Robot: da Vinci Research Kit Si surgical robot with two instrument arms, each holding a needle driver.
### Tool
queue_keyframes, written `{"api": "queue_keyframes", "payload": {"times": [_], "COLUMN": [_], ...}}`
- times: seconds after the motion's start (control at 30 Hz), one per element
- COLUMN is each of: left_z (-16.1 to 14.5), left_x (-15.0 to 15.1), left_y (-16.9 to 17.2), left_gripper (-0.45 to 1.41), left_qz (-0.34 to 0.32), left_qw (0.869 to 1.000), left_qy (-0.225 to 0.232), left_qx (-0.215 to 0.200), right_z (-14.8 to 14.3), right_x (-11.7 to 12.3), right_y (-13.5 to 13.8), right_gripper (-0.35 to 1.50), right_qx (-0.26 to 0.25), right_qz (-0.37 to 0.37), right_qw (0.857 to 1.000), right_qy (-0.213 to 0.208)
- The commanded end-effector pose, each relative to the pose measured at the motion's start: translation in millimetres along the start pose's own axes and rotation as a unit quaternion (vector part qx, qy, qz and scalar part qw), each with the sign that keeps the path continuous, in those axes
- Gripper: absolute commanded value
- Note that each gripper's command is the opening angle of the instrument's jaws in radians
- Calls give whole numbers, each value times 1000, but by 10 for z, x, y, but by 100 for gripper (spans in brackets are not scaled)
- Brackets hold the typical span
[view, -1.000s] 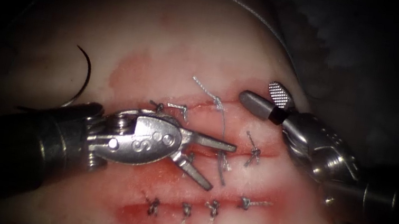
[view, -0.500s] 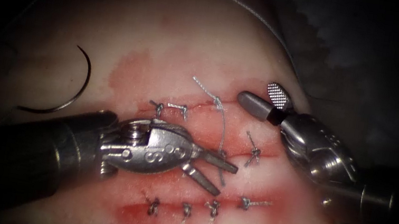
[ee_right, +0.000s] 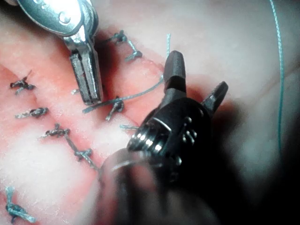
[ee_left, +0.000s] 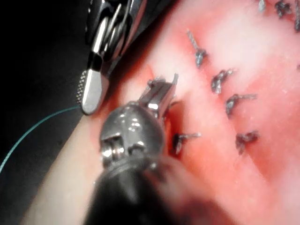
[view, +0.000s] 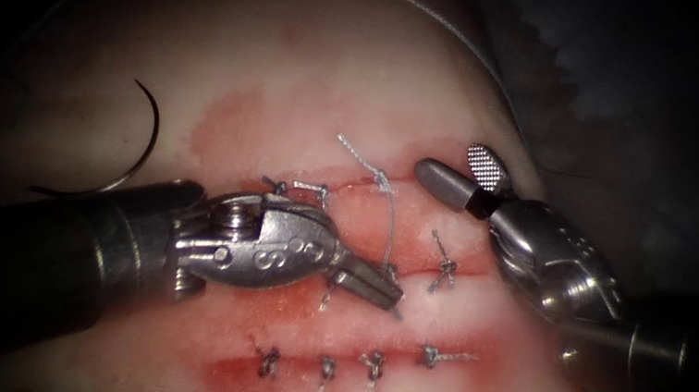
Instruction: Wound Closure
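So the left arm's shiny steel end effector point(view: 377, 287) has its jaws shut beside the thin grey thread point(view: 390, 221) that hangs down from a knot at the upper cut in the pale, red-stained pork tissue point(view: 312, 78), right above the middle cut. The right arm's steel end effector point(view: 465, 175) is spread wide and grasping nothing, hovering just right of that knot. The dark curved needle point(view: 142, 145) is lying loose on the tissue, well left of the cuts, not stuck in.

Surgical training bench, stitched tissue point(view: 292, 84), steel claw point(view: 373, 282)
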Motion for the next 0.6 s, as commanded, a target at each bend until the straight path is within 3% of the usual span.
{"api": "queue_keyframes", "payload": {"times": [0.03, 0.07, 0.1, 0.13, 0.47, 0.57, 0.6], "left_z": [2, 4, 6, 7, 24, 26, 27], "left_x": [0, 1, 1, 0, 4, 6, 5], "left_y": [10, 9, 8, 7, -5, -5, -4], "left_gripper": [-45, 14, 42, 52, 81, 64, 44], "left_qz": [-2, -2, -1, -1, 4, 4, 4], "left_qw": [1000, 1000, 1000, 1000, 1000, 1000, 1000], "left_qy": [-2, 0, -3, -4, -5, -4, -4], "left_qx": [3, 3, 5, 4, 17, 17, 17], "right_z": [8, 8, 8, 8, 8, 8, 8], "right_x": [1, 1, 1, 2, 2, 2, 2], "right_y": [4, 4, 4, 4, 5, 5, 6], "right_gripper": [142, 142, 142, 142, 142, 142, 142], "right_qx": [-2, -2, -2, -2, -2, -2, -2], "right_qz": [0, 0, 0, 0, 0, 3, 3], "right_qw": [1000, 1000, 1000, 1000, 1000, 1000, 1000], "right_qy": [-1, -1, -1, -1, -1, -1, -1]}}
